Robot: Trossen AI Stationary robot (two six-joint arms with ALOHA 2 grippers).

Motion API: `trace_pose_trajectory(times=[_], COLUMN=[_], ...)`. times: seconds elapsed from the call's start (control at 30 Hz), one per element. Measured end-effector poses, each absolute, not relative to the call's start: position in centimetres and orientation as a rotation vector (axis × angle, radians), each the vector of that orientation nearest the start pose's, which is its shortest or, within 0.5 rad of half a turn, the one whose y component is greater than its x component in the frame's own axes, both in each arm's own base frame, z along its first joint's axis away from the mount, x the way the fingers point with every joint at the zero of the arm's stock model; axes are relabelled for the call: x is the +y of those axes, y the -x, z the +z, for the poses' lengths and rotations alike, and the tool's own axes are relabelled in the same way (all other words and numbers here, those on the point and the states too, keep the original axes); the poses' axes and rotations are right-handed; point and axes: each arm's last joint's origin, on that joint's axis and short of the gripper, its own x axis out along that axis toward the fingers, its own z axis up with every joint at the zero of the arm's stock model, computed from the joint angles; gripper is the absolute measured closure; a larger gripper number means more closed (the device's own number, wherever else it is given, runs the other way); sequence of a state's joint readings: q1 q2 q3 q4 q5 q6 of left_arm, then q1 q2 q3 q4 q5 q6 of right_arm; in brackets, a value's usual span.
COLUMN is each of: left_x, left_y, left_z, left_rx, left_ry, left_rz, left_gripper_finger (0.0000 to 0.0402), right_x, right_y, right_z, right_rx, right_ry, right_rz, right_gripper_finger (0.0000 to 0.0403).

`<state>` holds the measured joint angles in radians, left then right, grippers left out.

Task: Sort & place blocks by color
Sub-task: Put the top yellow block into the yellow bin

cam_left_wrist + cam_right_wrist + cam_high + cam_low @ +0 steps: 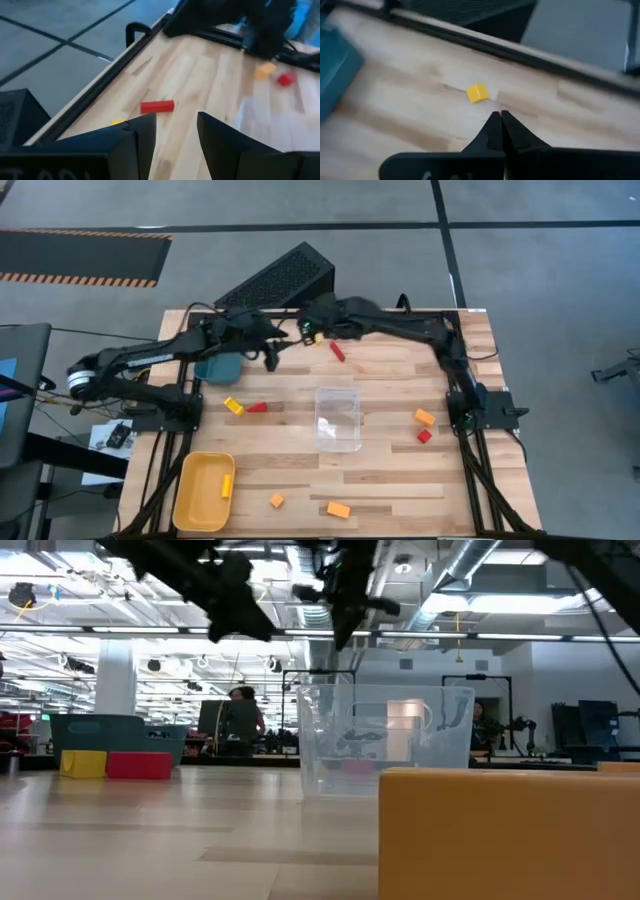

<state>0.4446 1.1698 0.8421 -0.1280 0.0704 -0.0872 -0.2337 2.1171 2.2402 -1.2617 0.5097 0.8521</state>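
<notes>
right hand [312,332] hovering closed, empty, at counter's [380,480] twelve o'clock edge | small yellow block [478,93] just ahead | advice: open fingers before descending | left hand [175,131] waiting open nearby

Orange block [510,833] cut off by low view's edge, red block [357,766] blurred behind clear box [385,740], people behind too small.
</notes>
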Motion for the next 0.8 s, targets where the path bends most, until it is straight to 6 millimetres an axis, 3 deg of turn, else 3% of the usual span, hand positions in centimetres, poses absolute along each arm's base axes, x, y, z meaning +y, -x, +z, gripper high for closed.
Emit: trace_pose_trajectory(times=[0.23,0.37,0.53,0.67,0.8], left_x=[12.9,13.7,14.4,15.2,16.5], left_y=[-26.9,-28.3,-29.4,-30.2,-31.1], left_z=[25.6,24.4,22.6,21.5,21.4], left_rx=[0.299,0.246,0.232,0.274,0.379], left_ry=[0.393,0.442,0.511,0.560,0.548], left_rz=[0.457,0.469,0.514,0.526,0.524], left_gripper_finger=[0.0269,0.0268,0.0252,0.0213,0.0171], right_x=[-10.8,-10.5,-8.6,-7.8,-7.6], right_y=[-36.1,-32.5,-28.1,-25.8,-25.0], right_z=[37.3,37.3,37.1,36.4,36.9], right_rx=[0.779,0.693,0.399,0.266,0.217], right_ry=[-0.418,-0.397,-0.305,-0.315,-0.314], right_rz=[-0.817,-0.580,-0.206,-0.187,-0.195], right_gripper_finger=[0.0402,0.0402,0.0400,0.0387,0.0373])
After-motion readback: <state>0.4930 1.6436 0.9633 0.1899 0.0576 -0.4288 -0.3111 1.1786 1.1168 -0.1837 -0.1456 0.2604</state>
